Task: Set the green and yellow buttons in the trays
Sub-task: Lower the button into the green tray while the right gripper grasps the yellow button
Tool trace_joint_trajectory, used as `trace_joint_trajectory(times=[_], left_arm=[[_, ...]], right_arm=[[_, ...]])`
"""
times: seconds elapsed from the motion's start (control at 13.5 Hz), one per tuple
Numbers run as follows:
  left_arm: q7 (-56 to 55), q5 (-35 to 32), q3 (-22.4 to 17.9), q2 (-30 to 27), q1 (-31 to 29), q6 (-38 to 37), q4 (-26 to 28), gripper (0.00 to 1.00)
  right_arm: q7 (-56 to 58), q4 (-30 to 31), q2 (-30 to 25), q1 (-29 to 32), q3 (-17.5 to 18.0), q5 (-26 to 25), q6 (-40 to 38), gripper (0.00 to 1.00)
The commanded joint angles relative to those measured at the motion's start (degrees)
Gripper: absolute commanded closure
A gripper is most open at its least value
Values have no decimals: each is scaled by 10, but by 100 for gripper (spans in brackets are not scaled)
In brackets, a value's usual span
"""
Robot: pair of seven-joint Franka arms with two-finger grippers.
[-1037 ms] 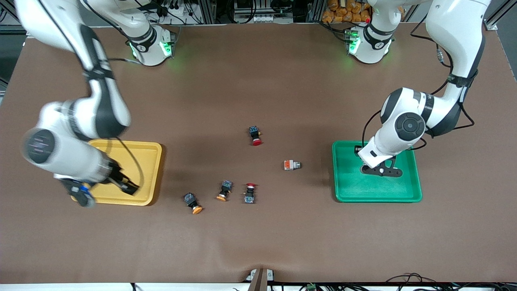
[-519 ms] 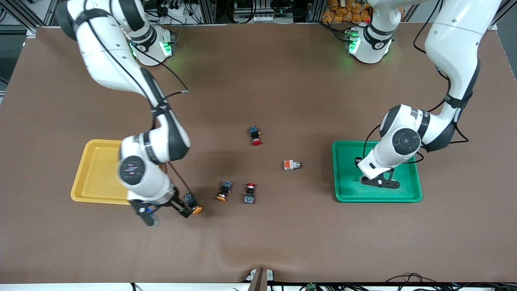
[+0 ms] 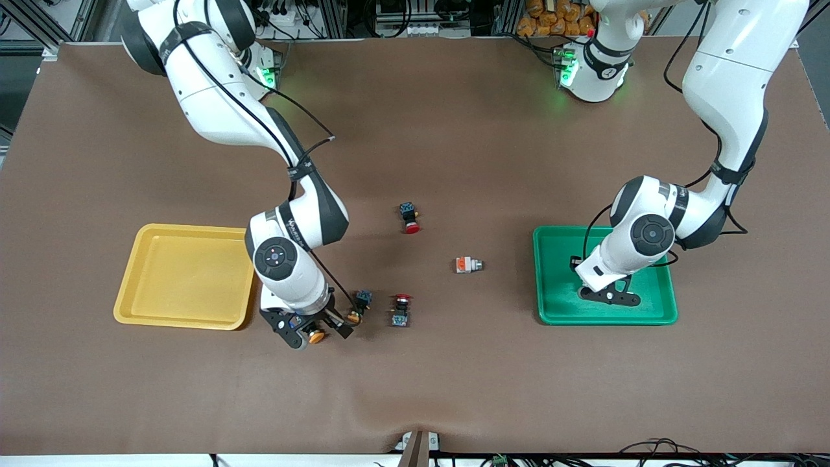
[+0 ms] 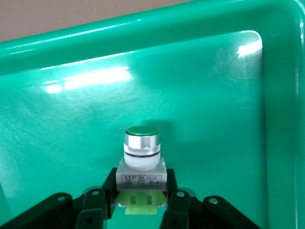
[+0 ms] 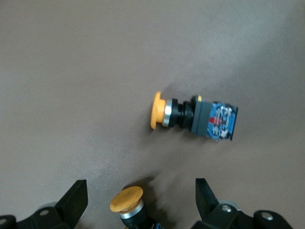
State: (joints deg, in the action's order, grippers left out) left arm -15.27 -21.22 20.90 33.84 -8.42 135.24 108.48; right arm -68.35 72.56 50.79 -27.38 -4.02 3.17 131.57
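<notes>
Brown table mat (image 3: 454, 130) carries a yellow tray (image 3: 185, 275), bare inside, toward the right arm's end and a green tray (image 3: 551, 298) toward the left arm's end. Left gripper (image 3: 609, 295) sits low inside the green tray; in the left wrist view its jaws are close against the whitish body of the green-capped button (image 4: 141, 160), which lies on its side between them, so release looks just begun. Right gripper (image 3: 314, 327) hangs beside the yellow tray with jaws wide apart, straddling one yellow-capped button (image 5: 127, 202); the second yellow-capped button (image 5: 193, 114) lies on its side just beside it. Orange-ended grey button (image 3: 468, 264) lies between the trays; two red-capped switches (image 3: 408, 217) stay out of the task. Next move, as judged: right gripper descends, centres and closes on the straddled button.
</notes>
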Motion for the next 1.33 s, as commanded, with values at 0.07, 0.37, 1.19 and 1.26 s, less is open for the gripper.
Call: trace_joint_trajectory(times=[0.07, 0.37, 1.19, 1.26], left_arm=[[-12, -12, 4, 3, -4, 3, -12, 0], [-12, -7, 9, -10, -1, -1, -21, 0], [-78, 29, 64, -28, 17, -74, -87, 0], [-85, 30, 66, -28, 25, -88, -99, 0]], right_arm=[[-35, -7, 16, 11, -7, -4, 0, 0], [2, -7, 24, 36, -9, -17, 18, 0], [14, 19, 27, 29, -9, -71, 16, 0], [13, 19, 27, 29, -9, -72, 16, 0]])
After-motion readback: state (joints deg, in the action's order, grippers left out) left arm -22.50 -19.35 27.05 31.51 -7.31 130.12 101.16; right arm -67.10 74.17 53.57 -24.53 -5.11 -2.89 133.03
